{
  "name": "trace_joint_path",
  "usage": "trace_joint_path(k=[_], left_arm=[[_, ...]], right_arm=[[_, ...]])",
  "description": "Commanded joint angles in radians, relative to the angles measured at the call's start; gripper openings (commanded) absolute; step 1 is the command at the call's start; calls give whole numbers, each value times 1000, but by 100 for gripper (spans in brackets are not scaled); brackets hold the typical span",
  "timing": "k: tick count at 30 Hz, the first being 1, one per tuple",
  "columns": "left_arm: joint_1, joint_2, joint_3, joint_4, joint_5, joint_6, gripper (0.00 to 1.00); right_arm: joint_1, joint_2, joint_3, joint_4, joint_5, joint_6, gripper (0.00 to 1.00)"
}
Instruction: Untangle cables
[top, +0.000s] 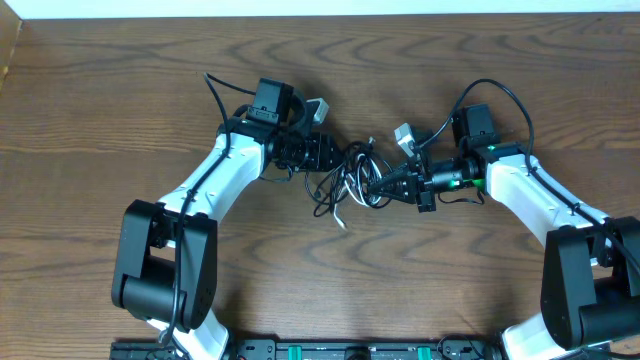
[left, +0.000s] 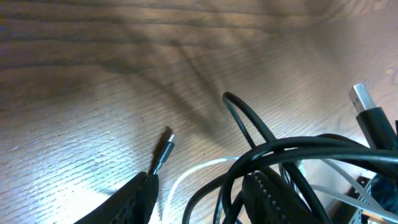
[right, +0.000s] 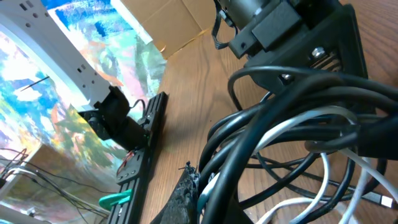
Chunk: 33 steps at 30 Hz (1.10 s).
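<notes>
Cables (top: 350, 182) tangled, separation in hand: right tool (top: 377, 187) closed, left tool (top: 333, 155) state unclear; next, draw loops apart.

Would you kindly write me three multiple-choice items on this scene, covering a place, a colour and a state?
1. The cable tangle lies: A at the table's left edge; B mid-table; C at the near edge.
2. The cables are: A red and blue; B all white; C black and white.
3. They lie: A straight, apart; B looped through each other; C in two neat coils.
B, centred in the overhead view; C, a black cable and a white cable show; B, loops cross in both wrist views.
</notes>
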Motion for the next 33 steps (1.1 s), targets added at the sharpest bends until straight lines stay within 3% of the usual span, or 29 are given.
trace_joint_path(k=[1, 13, 21, 33], left_arm=[[-4, 8, -8, -22, -39, 13, 48], [-9, 10, -13, -101, -151, 13, 47], [-8, 10, -13, -196, -558, -35, 47], [58, 9, -13, -238, -870, -172, 47]], right_arm=[[8, -30, -1, 2, -55, -27, 1], [8, -30, -1, 2, -48, -27, 1], [0, -30, -1, 1, -21, -26, 1], [-76, -30, -1, 2, -8, 28, 1]])
